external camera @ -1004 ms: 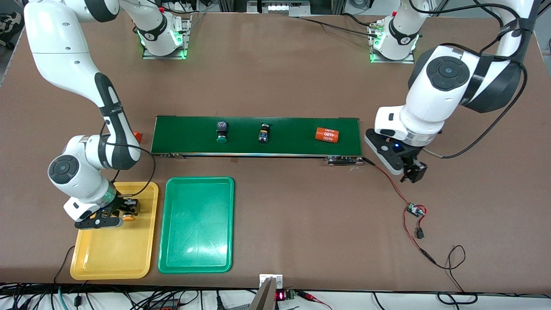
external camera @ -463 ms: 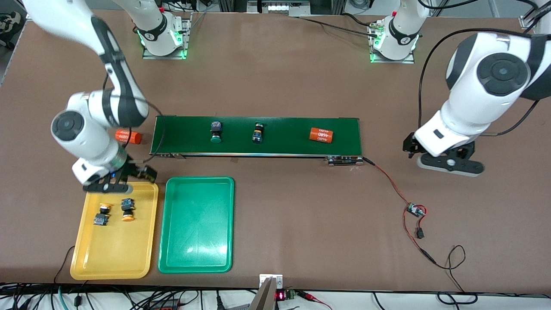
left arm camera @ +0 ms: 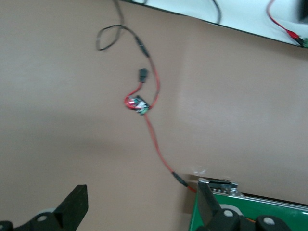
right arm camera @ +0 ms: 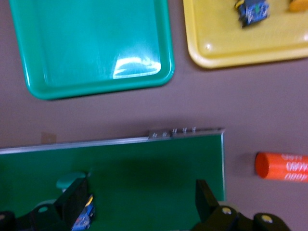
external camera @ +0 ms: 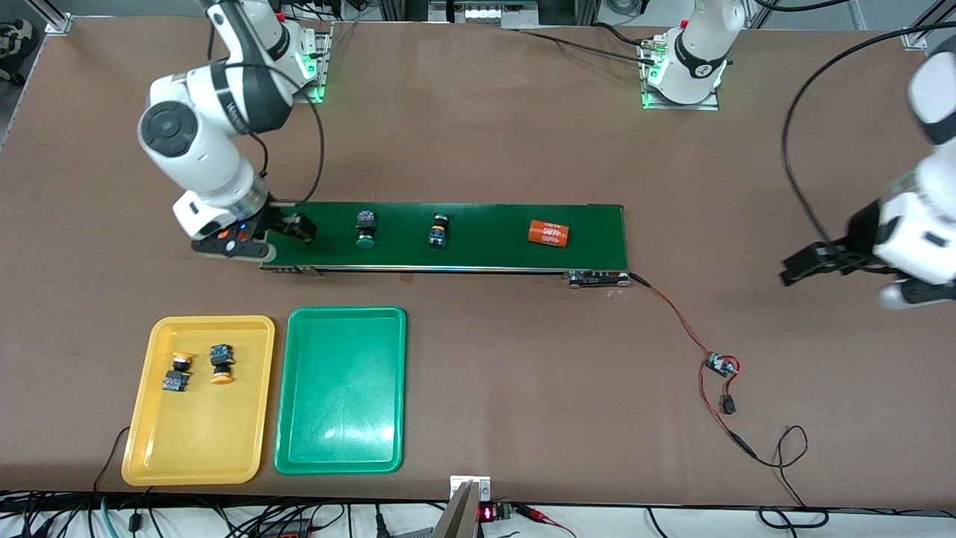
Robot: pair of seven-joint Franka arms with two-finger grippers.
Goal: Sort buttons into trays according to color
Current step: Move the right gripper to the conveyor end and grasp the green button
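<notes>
Nearest you, the yellow tray (external camera: 198, 448) and green tray (external camera: 340, 441) lie side by side, long axes running toward the robots. In the yellow tray, two yellow-capped buttons (external camera: 177, 372) (external camera: 220, 364) lie tipped over, one cap pointing toward the robots, the other toward you. Farther off, on the conveyor belt (external camera: 485, 258), you see two green-capped buttons (external camera: 365, 228) (external camera: 438, 230) and an orange cylinder (external camera: 548, 233). The right gripper (external camera: 287, 228), released and empty, hangs over the belt's end. The left gripper (external camera: 818, 261), jaws spread, hovers over bare table.
</notes>
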